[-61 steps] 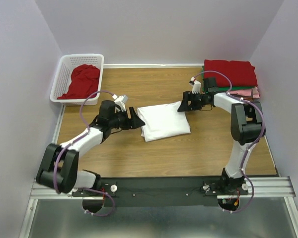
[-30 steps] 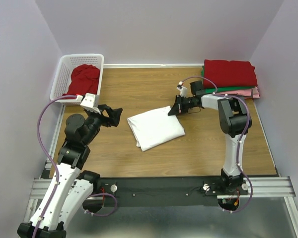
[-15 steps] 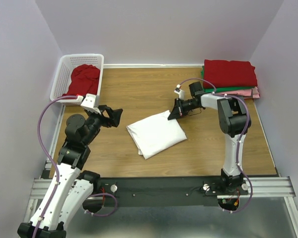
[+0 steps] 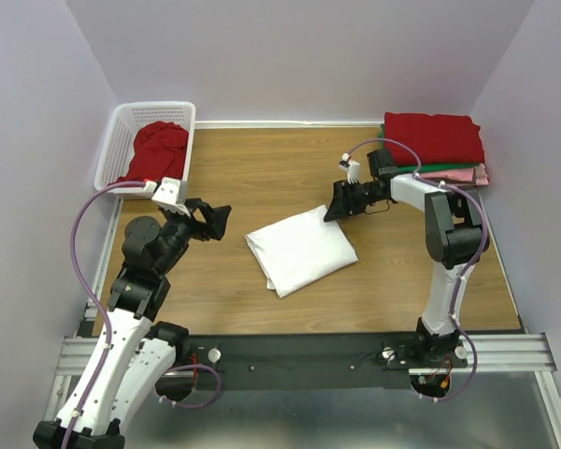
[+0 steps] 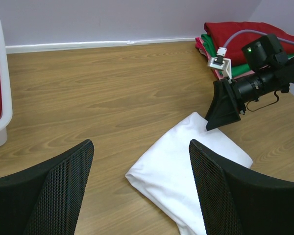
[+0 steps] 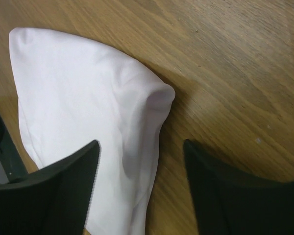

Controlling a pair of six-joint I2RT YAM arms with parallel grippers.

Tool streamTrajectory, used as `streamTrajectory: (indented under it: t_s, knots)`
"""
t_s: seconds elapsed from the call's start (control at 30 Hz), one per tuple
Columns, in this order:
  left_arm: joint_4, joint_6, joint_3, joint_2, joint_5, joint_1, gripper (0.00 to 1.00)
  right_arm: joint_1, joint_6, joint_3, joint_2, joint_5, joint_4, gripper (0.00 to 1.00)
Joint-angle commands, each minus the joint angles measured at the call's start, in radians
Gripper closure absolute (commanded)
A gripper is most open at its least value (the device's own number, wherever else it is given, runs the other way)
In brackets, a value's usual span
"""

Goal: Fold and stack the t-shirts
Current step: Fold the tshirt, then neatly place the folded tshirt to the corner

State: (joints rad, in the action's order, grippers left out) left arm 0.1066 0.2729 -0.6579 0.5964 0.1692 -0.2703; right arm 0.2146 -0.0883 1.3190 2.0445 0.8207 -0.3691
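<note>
While the folded white t-shirt [image 4: 302, 250] is lying flat in the middle of the table [image 4: 262, 168], the right jaws are standing open at its far right corner, gripping nothing. The left jaws are hovering wide apart and empty near the table's left side, well apart from that shirt. A folded red t-shirt [image 4: 433, 137] is resting atop a green t-shirt [image 4: 449, 168] and a pink t-shirt [image 4: 474, 175] in the far right corner. A crumpled red t-shirt [image 4: 157, 150] is sitting in the white lattice basket [image 4: 110, 154] at far left.

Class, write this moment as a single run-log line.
white t-shirt: folded, flat on table, not yet stacked | right gripper: open, at its far corner | left gripper: open, apart from it | stack: red on top
</note>
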Motion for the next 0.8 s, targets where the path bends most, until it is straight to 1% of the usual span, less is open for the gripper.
streamTrajectory:
  t_s: [0.0, 0.1, 0.27, 0.37, 0.53, 0.6, 0.63, 0.7, 0.73, 0.77]
  knots:
    - [-0.021, -0.014, 0.015, -0.014, 0.021, 0.002, 0.14, 0.003, -0.059, -0.047, -0.060, -0.092, -0.022, 0.17]
    - [-0.022, -0.014, 0.015, -0.012, 0.024, 0.002, 0.14, 0.028, -0.065, -0.060, -0.040, -0.098, -0.025, 0.14]
    - [-0.022, -0.015, 0.015, -0.015, 0.021, 0.003, 0.14, 0.091, -0.079, -0.056, -0.018, -0.155, -0.042, 0.13]
    - [-0.021, -0.015, 0.015, -0.020, 0.019, 0.003, 0.14, 0.106, -0.064, -0.061, 0.002, -0.176, -0.050, 0.14]
    - [-0.022, -0.015, 0.015, -0.015, 0.019, 0.002, 0.14, 0.138, -0.047, -0.084, 0.029, -0.158, -0.050, 0.18]
    - [-0.022, -0.014, 0.017, -0.017, 0.020, 0.002, 0.14, 0.138, -0.030, -0.078, 0.051, -0.150, -0.051, 0.23]
    - [-0.022, -0.015, 0.017, -0.018, 0.018, 0.002, 0.14, 0.140, -0.025, -0.070, 0.058, -0.155, -0.051, 0.32]
    - [-0.022, -0.015, 0.017, -0.018, 0.019, 0.002, 0.14, 0.140, -0.019, -0.067, 0.071, -0.146, -0.051, 0.42]
    - [-0.022, -0.015, 0.017, -0.018, 0.018, 0.002, 0.14, 0.140, -0.016, -0.067, 0.074, -0.138, -0.050, 0.56]
    - [-0.022, -0.015, 0.017, -0.020, 0.016, 0.002, 0.14, 0.141, -0.011, -0.066, 0.075, -0.115, -0.051, 0.63]
